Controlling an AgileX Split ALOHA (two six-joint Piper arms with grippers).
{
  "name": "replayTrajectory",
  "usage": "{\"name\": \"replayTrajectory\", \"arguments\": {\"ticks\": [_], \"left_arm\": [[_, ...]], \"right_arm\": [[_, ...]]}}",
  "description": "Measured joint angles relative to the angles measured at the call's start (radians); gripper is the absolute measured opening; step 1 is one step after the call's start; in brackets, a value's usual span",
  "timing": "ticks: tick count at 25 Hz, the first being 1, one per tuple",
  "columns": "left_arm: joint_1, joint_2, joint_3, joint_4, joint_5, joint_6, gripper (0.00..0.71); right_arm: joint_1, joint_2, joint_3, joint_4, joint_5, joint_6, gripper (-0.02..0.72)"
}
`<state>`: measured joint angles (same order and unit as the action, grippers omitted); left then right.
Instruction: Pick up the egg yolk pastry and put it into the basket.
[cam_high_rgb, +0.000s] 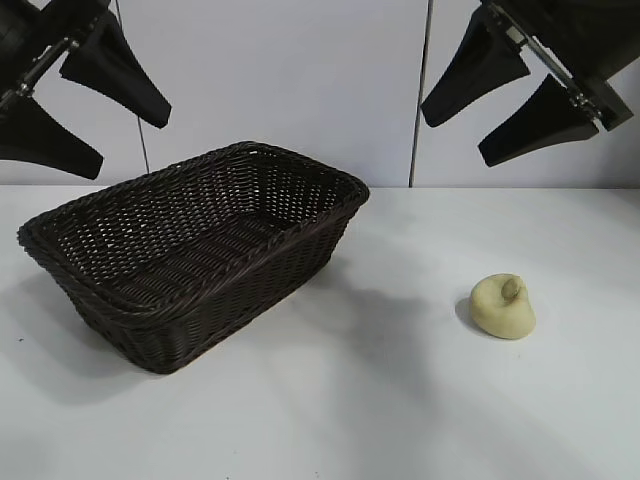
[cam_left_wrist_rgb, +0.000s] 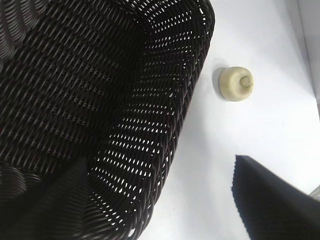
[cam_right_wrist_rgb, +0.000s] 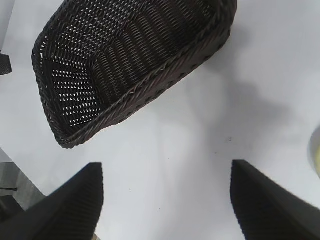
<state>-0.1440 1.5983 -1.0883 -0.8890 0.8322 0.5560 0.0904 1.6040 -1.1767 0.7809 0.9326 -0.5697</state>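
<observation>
The egg yolk pastry (cam_high_rgb: 504, 306), a small pale yellow lump with a brownish nub on top, lies on the white table at the right. It also shows in the left wrist view (cam_left_wrist_rgb: 236, 84) and as a sliver at the edge of the right wrist view (cam_right_wrist_rgb: 316, 152). The basket (cam_high_rgb: 190, 250), dark brown wicker, stands at the left with nothing in it; it also shows in the left wrist view (cam_left_wrist_rgb: 90, 100) and the right wrist view (cam_right_wrist_rgb: 130, 65). My left gripper (cam_high_rgb: 105, 125) hangs open high above the basket. My right gripper (cam_high_rgb: 453, 140) hangs open high above the pastry.
The white table (cam_high_rgb: 340, 400) stretches between basket and pastry. A pale wall with vertical seams stands behind it.
</observation>
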Motion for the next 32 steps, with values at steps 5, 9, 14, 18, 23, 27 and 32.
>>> {"name": "replayTrajectory", "arguments": {"ticks": [5, 9, 14, 18, 23, 27, 32], "left_arm": [[0.000, 0.000, 0.000, 0.000, 0.000, 0.000, 0.574], [0.000, 0.000, 0.000, 0.000, 0.000, 0.000, 0.574], [0.000, 0.000, 0.000, 0.000, 0.000, 0.000, 0.574], [0.000, 0.000, 0.000, 0.000, -0.001, 0.000, 0.574], [0.000, 0.000, 0.000, -0.005, -0.009, 0.000, 0.574], [0.000, 0.000, 0.000, -0.035, -0.004, -0.060, 0.574], [0.013, 0.000, 0.000, -0.004, 0.003, -0.372, 0.574]], "right_arm": [[0.000, 0.000, 0.000, 0.000, 0.000, 0.000, 0.516], [0.000, 0.000, 0.000, 0.000, 0.000, 0.000, 0.516], [0.000, 0.000, 0.000, 0.000, -0.001, 0.000, 0.516], [0.000, 0.000, 0.000, 0.000, -0.001, 0.000, 0.516], [0.000, 0.000, 0.000, 0.001, -0.001, 0.000, 0.516], [0.000, 0.000, 0.000, 0.001, -0.001, 0.000, 0.516], [0.000, 0.000, 0.000, 0.001, -0.001, 0.000, 0.516]]}}
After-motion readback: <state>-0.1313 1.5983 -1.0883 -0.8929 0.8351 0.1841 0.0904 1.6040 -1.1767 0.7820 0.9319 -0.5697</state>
